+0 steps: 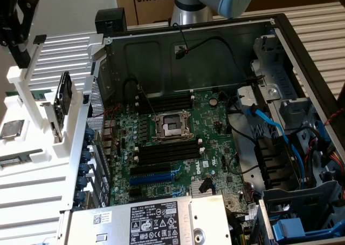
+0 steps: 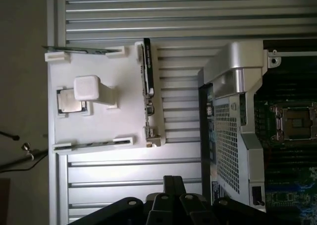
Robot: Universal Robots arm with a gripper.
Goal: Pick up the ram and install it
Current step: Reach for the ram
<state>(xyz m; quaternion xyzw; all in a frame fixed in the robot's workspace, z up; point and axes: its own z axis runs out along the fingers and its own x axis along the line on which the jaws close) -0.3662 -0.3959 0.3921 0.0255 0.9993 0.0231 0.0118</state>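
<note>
Clearly two holders frame the work: a white parts fixture (image 1: 40, 142) (image 2: 119, 123) on the slatted table (image 1: 334, 24) (image 2: 173, 17), and an open computer case (image 1: 280, 34) (image 2: 237, 66) just beside it on the exterior view's right.

The fixture carries four parts:
- the ram (image 1: 19, 160) (image 2: 91, 144)
- a second thin stick (image 2: 81, 50) at the opposite side, held the same way
- a square silver processor chip (image 1: 12, 129) (image 2: 69, 101) between the two sticks
- a dark card (image 1: 63, 94) (image 2: 147, 76) standing upright on the side nearest the case

A white block post (image 2: 94, 91) rises beside the chip.

Inside the case lies a green motherboard (image 1: 178, 148) (image 2: 292, 185). Its processor socket (image 1: 172, 127) (image 2: 297, 121) sits between banks of bare black memory slots (image 1: 167, 153). A labelled power supply (image 1: 151, 220) and blue cables (image 1: 269, 121) are also inside.

The ram is a long, narrow green board standing on its long edge. Small white brackets grip it at each end. From the wrist camera it reads as a thin line, and in the exterior view its flat face shows with a pale patch. It has not been lifted and rests in the fixture, well apart from the slots.

The gripper (image 2: 173, 185) has its dark fingers pressed together with nothing between them, clear of the ram.
</note>
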